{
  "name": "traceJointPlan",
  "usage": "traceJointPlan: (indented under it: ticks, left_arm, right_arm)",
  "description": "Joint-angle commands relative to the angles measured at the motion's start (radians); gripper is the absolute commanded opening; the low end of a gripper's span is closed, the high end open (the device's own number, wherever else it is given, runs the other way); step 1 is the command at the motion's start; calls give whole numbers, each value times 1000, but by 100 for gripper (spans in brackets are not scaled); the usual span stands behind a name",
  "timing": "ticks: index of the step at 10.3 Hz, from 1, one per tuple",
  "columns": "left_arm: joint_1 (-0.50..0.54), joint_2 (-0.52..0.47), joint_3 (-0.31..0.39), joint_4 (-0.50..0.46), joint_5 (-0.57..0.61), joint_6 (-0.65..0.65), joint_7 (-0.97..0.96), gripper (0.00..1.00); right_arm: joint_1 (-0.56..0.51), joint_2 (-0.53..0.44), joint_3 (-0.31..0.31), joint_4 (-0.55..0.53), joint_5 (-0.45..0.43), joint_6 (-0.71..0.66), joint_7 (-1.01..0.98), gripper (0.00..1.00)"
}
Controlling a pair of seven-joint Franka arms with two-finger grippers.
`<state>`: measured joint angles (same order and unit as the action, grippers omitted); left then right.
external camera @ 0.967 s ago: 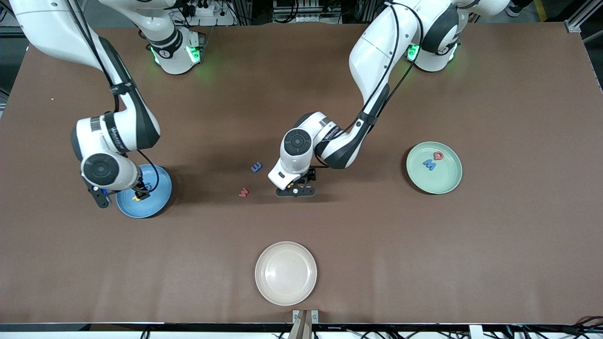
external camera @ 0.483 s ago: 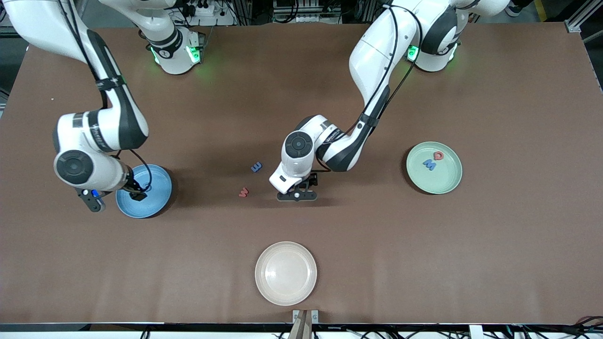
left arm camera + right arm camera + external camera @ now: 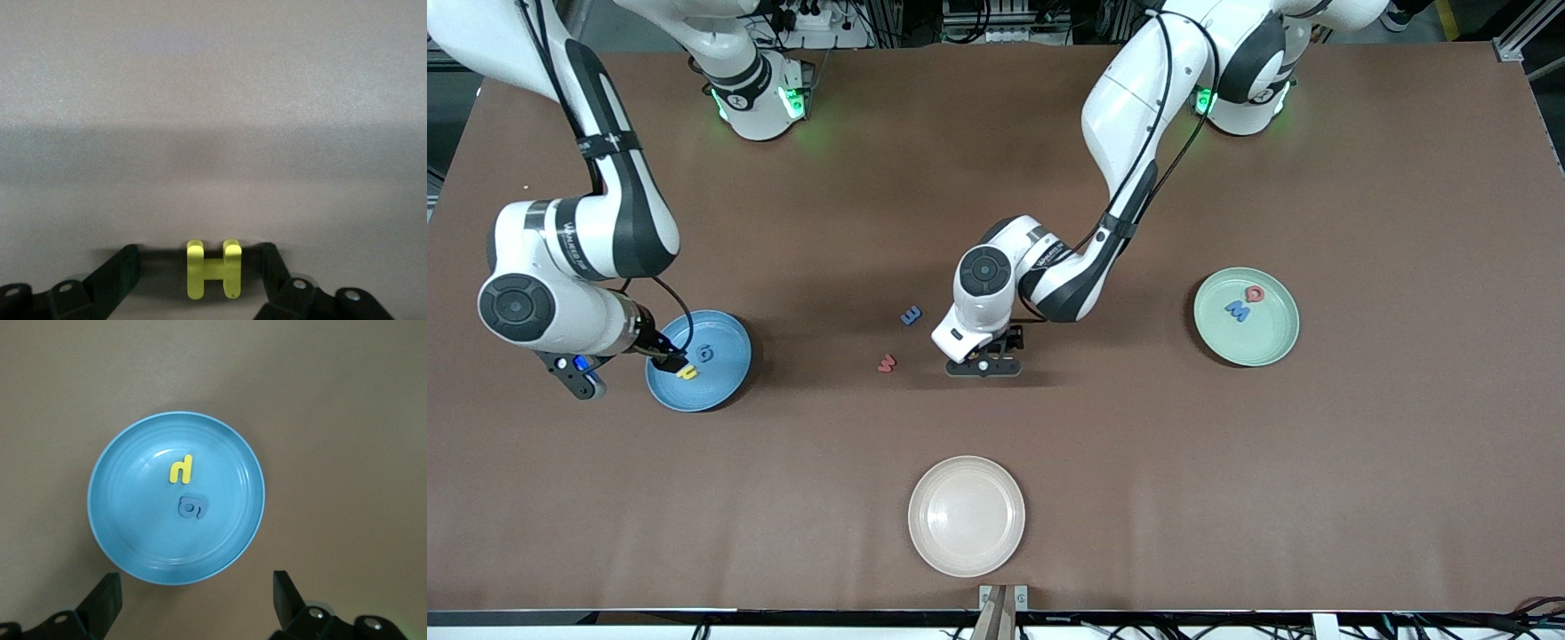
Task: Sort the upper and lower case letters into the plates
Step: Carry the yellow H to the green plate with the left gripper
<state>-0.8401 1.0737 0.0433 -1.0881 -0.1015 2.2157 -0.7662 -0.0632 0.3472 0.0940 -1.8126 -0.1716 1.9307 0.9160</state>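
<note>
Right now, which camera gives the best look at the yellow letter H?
The left wrist view: the yellow H lies flat on the table between the left gripper's fingers, shape plain. In the front view the gripper hides it; the right wrist view doesn't show it.

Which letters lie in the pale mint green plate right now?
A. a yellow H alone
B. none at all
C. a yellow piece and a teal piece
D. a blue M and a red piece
D: in the front view, the mint green plate holds a blue M with a red piece beside it.
</note>
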Motion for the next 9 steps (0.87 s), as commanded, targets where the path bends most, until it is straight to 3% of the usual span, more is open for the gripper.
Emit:
traceJointPlan:
  ticks: [1,2,6,8,9]
  left_arm:
    - [-14,32,15,40,-4,-45,5,67]
    - [-14,31,14,40,-4,-45,4,64]
    - [-13,29,17,40,-6,-54,4,33]
    - [-13,22,12,39,-6,-57,5,26]
    - [-10,20,9,39,-6,-82,7,11]
  right_arm:
    - [-6,-28,-49,18,126,-19,-150,100]
    - [-4,-36,-63,19,141,-35,-223,100]
    - [3,-45,-88,16,142,-45,-325,100]
    - [5,-46,-88,10,142,-44,-327,100]
    - [11,-46,-89,7,142,-41,-327,100]
